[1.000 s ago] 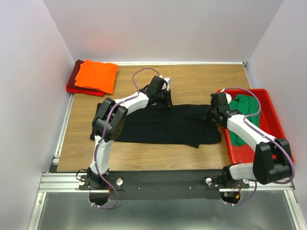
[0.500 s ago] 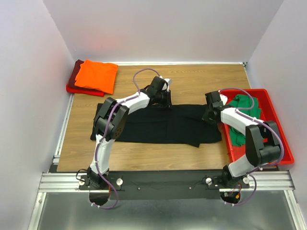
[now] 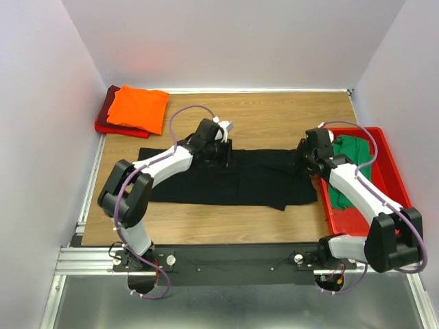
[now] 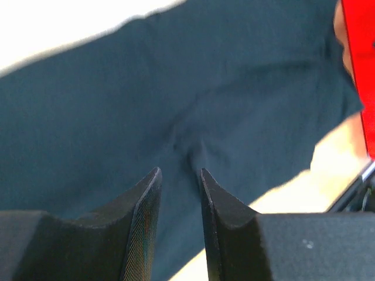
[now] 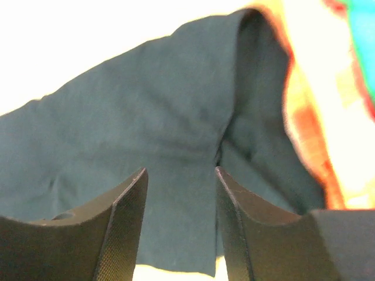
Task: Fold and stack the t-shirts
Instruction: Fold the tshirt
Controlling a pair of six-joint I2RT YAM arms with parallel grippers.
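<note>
The black t-shirt (image 3: pixel 233 181) lies spread flat across the middle of the table as a long strip. My left gripper (image 3: pixel 223 156) hovers over its far edge, jaws open a little, and only dark cloth (image 4: pixel 205 88) shows through the gap (image 4: pixel 179 172). My right gripper (image 3: pixel 300 161) is at the shirt's right end next to the bin, open (image 5: pixel 180 171) above the cloth (image 5: pixel 146 117), holding nothing. The bright orange t-shirt (image 3: pixel 137 108) sits folded on the dark red one (image 3: pixel 104 115) at the far left corner. The green t-shirt (image 3: pixel 351 161) lies bunched in the bin.
A red plastic bin (image 3: pixel 387 171) stands along the right side of the table, its wall close to my right gripper (image 5: pixel 304 129). White walls enclose the table on three sides. Bare wood (image 3: pixel 274 113) shows behind the black shirt.
Both grippers have opened, the right one from fully shut, letting go of the black shirt. The left arm has swung left and slightly nearer; the right wrist shifted a little.
</note>
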